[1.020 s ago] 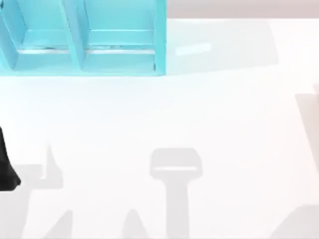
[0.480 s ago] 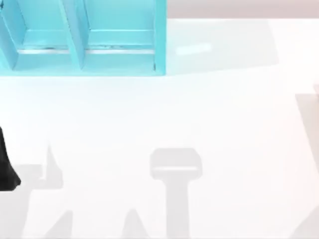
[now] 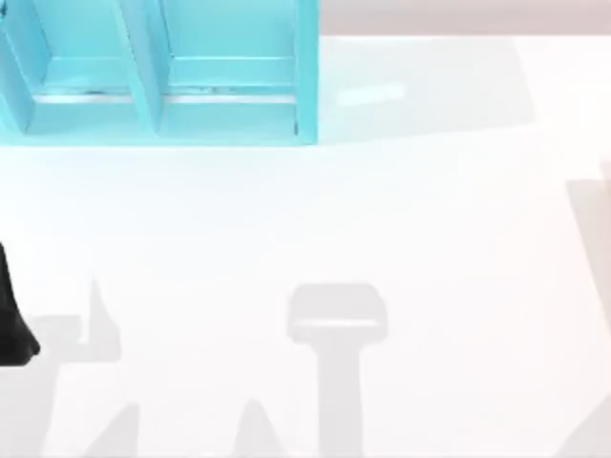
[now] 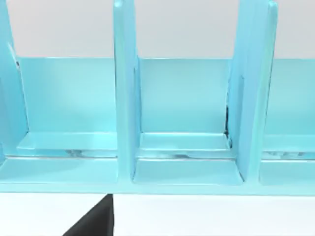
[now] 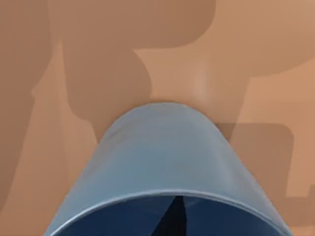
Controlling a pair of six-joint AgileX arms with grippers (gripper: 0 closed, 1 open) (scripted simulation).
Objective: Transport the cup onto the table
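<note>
Close against the right arm's wrist camera sits the cup [image 5: 162, 157], its mouth turned toward the lens and its tapered wall narrowing away from it. Whether the right gripper is clamped on it or merely near it, I cannot tell. A thin dark sliver [image 5: 173, 219] shows through the cup's mouth, and what it is cannot be made out. The cup is opaque blue and plain. Its outer wall is paler and greyish, its inside a deeper blue, and a thin light rim runs round the mouth. Behind it lies a tan-brown surface [image 5: 256, 54] crossed by darker blocky shadows. Whether the cup touches that surface cannot be told.

The left arm [image 3: 13, 320] stands at the left edge of the top view as a black shape just over the table [image 3: 410, 210]; the left gripper's state cannot be told either. Its wrist view looks straight into the turquoise shelf [image 4: 187, 123], with upright dividers parting the compartments and a low lip along each floor. A black wedge [image 4: 93, 223] lies against the white strip of table [image 4: 221, 216] before the shelf's front edge.

From above, the shelf [image 3: 229, 95] takes the far left corner, and its right wall ends near the middle. To the right of that wall the table runs on to its far edge. In front of the shelf a broad white stretch spans from left to right, marked by soft grey shadows [image 3: 336, 324].
</note>
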